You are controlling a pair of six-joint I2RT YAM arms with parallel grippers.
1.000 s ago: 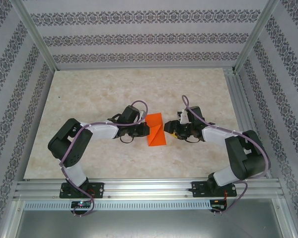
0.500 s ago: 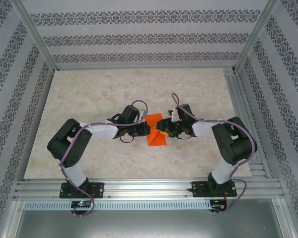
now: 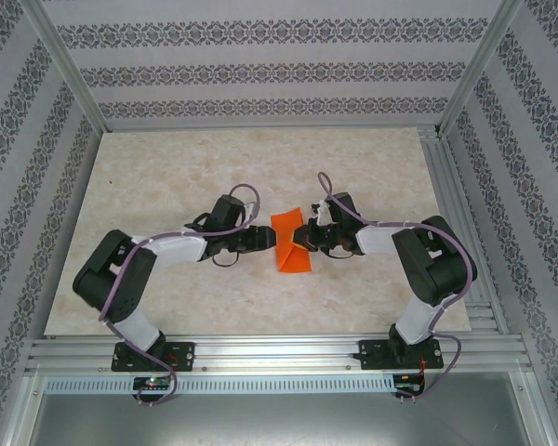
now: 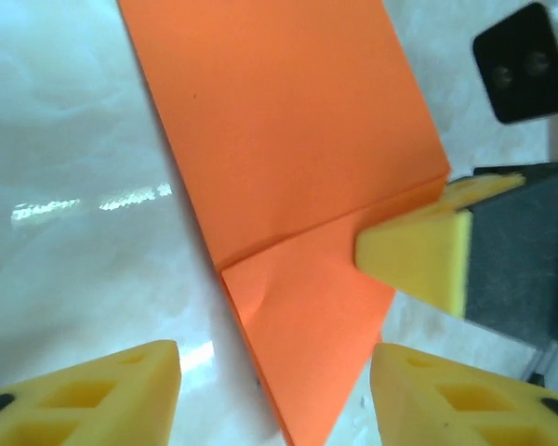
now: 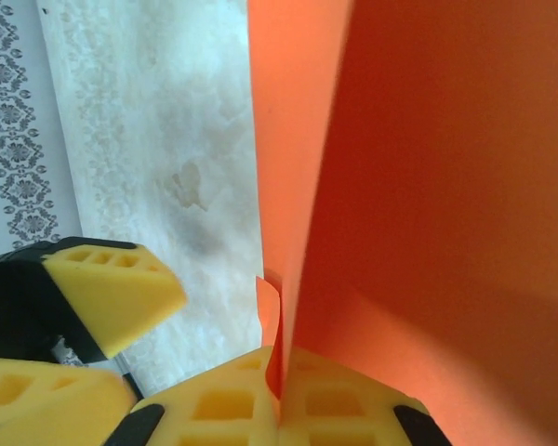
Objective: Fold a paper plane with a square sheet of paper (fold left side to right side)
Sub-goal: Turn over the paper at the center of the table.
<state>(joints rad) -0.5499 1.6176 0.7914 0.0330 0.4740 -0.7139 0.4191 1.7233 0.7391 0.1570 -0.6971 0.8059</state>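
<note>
Marbled beige table (image 3: 167, 177), enclosed by patterned walls (image 3: 260, 74), with an aluminium rail (image 3: 279, 351) along the near edge. One square sheet of paper (image 3: 288, 253), bright orange and already folded, lies near the middle of the table. Two arms reach in from either side. The left gripper (image 3: 263, 240) is at the sheet's left edge and the right gripper (image 3: 304, 237) at its right edge.

The overhead view gives the layout, but the jaws are too small there to judge. The left wrist view adds detail of the sheet (image 4: 288, 139): one straight crease runs across it and its near end tapers to a point. The left gripper (image 4: 274, 395) stands open. Its two yellow fingers (image 4: 121, 390) are well apart on either side of that point, and no contact with the paper can be seen. One yellow finger (image 4: 414, 255) of the right gripper meets the sheet's right edge at the crease.

The right wrist view supplies the grip. The right gripper (image 5: 279, 400) is closed, its two pads pinching the edge of the sheet (image 5: 437, 186). A flap of the sheet rises steeply off the table from that pinch. A finger (image 5: 116, 283) of the left gripper lies just beside it.
</note>
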